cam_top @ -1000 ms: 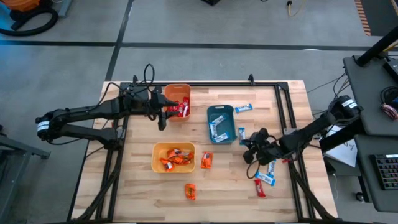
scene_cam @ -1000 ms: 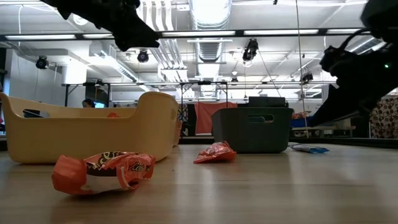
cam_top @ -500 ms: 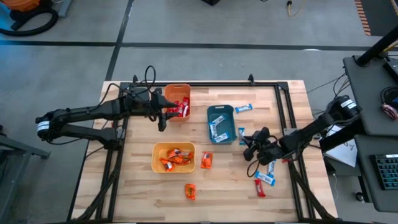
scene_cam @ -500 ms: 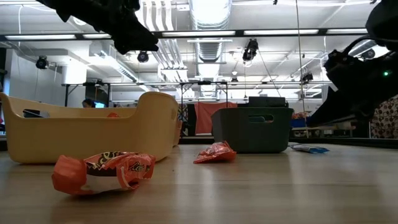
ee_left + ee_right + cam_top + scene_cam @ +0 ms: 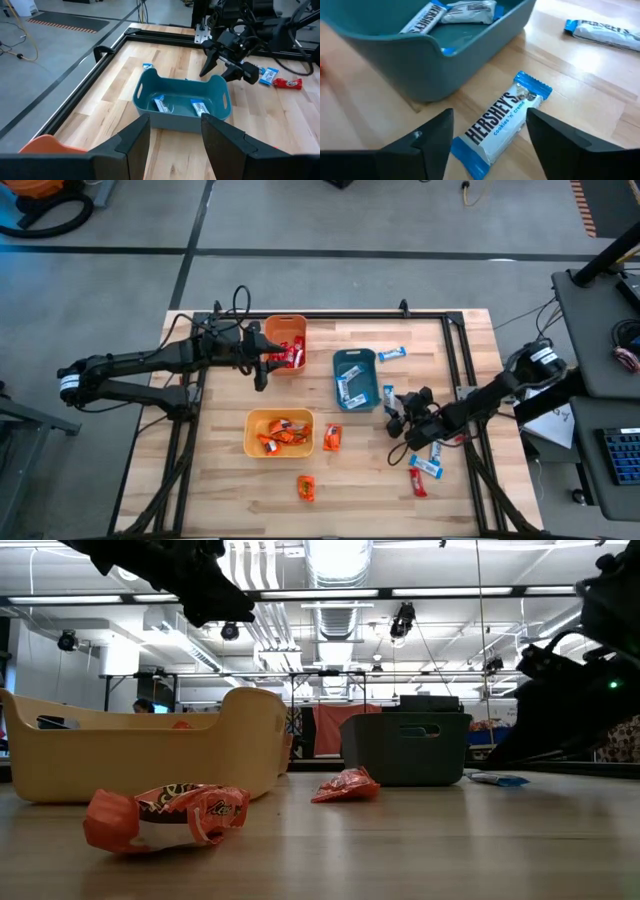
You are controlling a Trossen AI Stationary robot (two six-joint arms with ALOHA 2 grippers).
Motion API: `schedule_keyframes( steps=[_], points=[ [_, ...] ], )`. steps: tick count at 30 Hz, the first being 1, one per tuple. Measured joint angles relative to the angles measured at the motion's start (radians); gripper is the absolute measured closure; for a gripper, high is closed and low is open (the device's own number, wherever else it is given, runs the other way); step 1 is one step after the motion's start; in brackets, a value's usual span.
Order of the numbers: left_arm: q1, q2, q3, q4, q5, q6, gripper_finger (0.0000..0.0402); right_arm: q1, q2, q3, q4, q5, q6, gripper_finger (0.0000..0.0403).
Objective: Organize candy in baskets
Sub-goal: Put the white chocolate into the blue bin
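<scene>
Wooden slats are forming the work surface (image 5: 230,480), framed by a dark rail on a grey floor; the teal basket (image 5: 355,379) at mid-table is serving as landmark throughout. Well to its left, the left gripper (image 5: 262,363) is hanging with its fingers spread and empty just beside the orange basket (image 5: 285,344), which is keeping the red bars together. Below and left of the teal basket, the yellow basket (image 5: 279,433) is gathering orange-wrapped pieces; two more orange candies (image 5: 331,437) are lying loose near it, apparently awaiting that same bin. Inside the teal basket, blue-and-white bars (image 5: 466,6) are resting flat, which suggests sorting by wrapper colour. Just to its right, a blue-and-white Hershey's bar (image 5: 498,121) is lying on the wood, touching nothing, and the right gripper (image 5: 487,150) is poised low over it with its fingers parted on either side, probably lining up a grasp. Farther right and below, more blue-and-white bars (image 5: 427,465) and a red bar (image 5: 418,484) are waiting unsorted, and another blue-and-white bar (image 5: 391,354) is lying up and to the right.
</scene>
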State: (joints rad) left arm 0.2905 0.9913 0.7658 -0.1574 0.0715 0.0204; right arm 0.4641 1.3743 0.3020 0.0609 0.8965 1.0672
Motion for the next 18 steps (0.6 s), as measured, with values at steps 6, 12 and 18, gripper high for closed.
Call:
schedule_keyframes(
  steps=[6,12,18],
  points=[
    [0.000,0.000,0.000,0.000,0.000,0.000,0.0242,-0.007,0.121,0.026,0.001,0.014,0.111,0.0151],
    [0.000,0.000,0.000,0.000,0.000,-0.003,0.0242,-0.006,0.202,0.030,0.005,0.049,0.242,0.0172],
    [0.000,0.000,0.000,0.000,0.000,-0.003,0.0242,-0.006,0.227,0.029,-0.004,0.047,0.260,0.0229]
  ],
)
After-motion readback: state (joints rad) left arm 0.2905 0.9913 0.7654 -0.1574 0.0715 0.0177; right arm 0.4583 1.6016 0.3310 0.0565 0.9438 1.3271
